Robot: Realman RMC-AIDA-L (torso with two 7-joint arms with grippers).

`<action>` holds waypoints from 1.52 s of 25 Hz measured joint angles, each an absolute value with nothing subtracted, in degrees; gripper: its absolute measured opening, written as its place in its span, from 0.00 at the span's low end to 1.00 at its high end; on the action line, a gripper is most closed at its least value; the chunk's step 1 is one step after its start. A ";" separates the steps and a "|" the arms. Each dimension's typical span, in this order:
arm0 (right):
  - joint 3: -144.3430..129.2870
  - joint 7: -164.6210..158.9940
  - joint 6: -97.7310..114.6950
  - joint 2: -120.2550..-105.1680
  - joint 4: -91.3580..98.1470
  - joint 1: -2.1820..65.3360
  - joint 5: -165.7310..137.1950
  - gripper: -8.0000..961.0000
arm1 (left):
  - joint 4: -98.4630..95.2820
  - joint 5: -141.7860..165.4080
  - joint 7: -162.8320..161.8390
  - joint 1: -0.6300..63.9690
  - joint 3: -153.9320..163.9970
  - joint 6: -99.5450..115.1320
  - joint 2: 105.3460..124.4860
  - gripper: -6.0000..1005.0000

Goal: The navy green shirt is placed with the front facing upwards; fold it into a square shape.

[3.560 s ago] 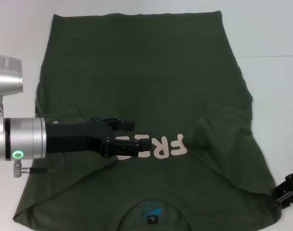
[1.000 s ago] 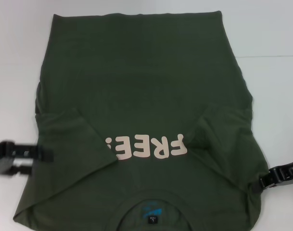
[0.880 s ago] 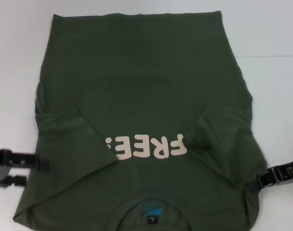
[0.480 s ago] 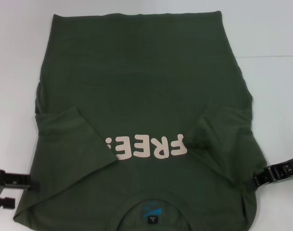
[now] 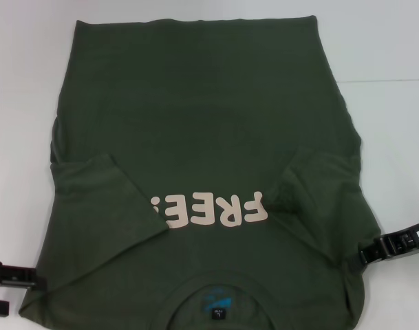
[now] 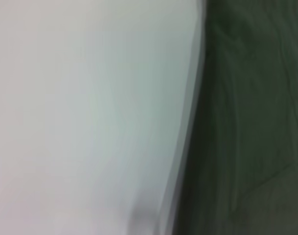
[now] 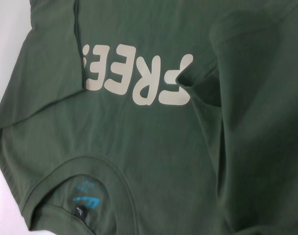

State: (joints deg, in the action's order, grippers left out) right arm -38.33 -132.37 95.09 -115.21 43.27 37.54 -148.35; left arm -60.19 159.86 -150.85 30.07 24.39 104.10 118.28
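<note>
The navy green shirt (image 5: 195, 103) is showing dark olive with cream "FREE!" lettering (image 5: 210, 210), blue collar print (image 5: 216, 301), all sitting on a white table (image 5: 395, 124).

navy green shirt (image 7: 153, 142), sleeves folded inward

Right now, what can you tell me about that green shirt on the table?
The navy green shirt is a dark olive short-sleeved tee, soft like cotton, lying front up on the white table. Its collar is nearest the robot, with blue print and a small black tag inside. Cream letters "FREE!" cross the chest. Both sleeves are folded inward over the body. The left gripper and right gripper sit at its shoulder edges.
</note>
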 joint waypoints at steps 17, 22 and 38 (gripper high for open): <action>-38.32 -132.45 95.09 -115.22 43.24 38.18 -148.36 0.05 | -56.26 160.05 -149.91 31.40 24.97 101.78 117.95 0.83; -38.32 -132.45 95.12 -115.22 43.24 38.39 -148.36 0.05 | -56.17 160.59 -149.91 31.37 24.97 102.00 117.95 0.83; -38.22 -132.44 95.36 -115.22 43.28 38.50 -148.36 0.05 | -54.66 160.27 -149.45 31.83 24.96 102.22 117.83 0.82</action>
State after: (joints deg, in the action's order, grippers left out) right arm -38.22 -132.44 95.36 -115.22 43.28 38.50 -148.36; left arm -54.66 160.27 -149.45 31.83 24.96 102.22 117.83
